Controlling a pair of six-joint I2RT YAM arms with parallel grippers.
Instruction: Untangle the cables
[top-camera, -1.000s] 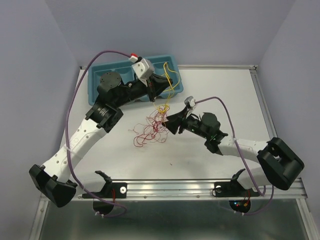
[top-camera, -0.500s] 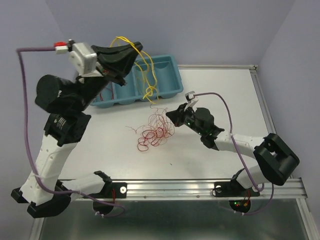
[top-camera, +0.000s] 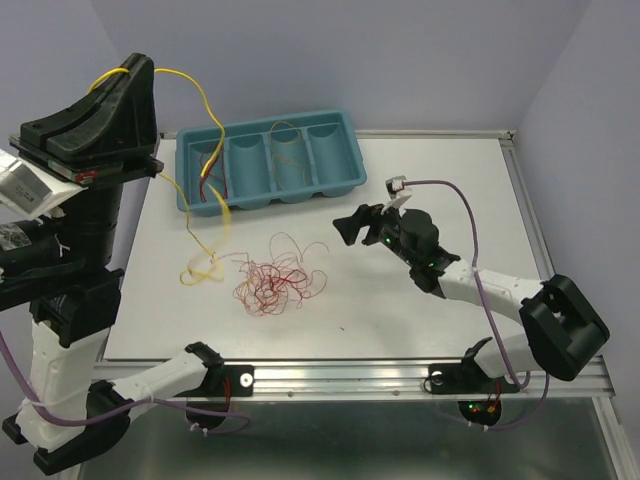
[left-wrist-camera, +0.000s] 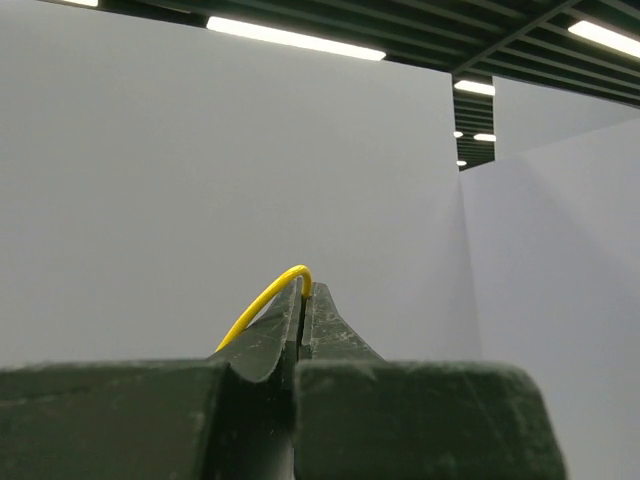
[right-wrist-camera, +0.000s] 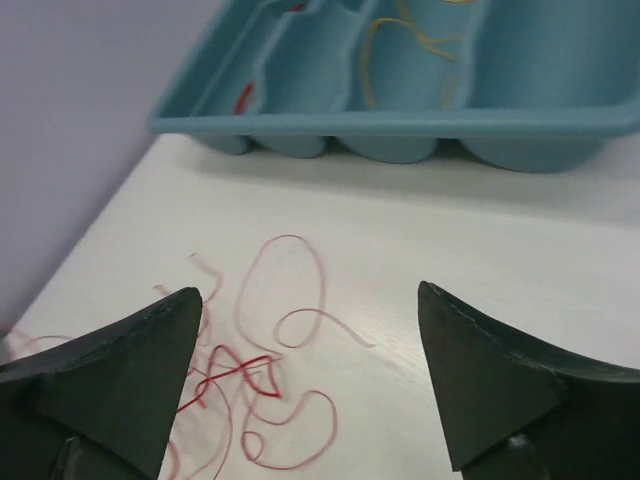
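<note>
At the upper left of the top view, the left gripper (top-camera: 137, 65) pinches 1 yellow cable (top-camera: 198, 270), which trails down to the table (top-camera: 420, 300) beside the red cables (top-camera: 270, 288). The right gripper (top-camera: 352, 225) has its 2 fingers spread, right of that tangle and apart from it.

You see: left end effector (top-camera: 133, 70) raised high, pinching yellow cable (top-camera: 197, 272) that trails down to counter (top-camera: 420, 300) | red cables (top-camera: 270, 288) tangled beside it | right end effector (top-camera: 350, 222) near tray (top-camera: 300, 196)
</note>
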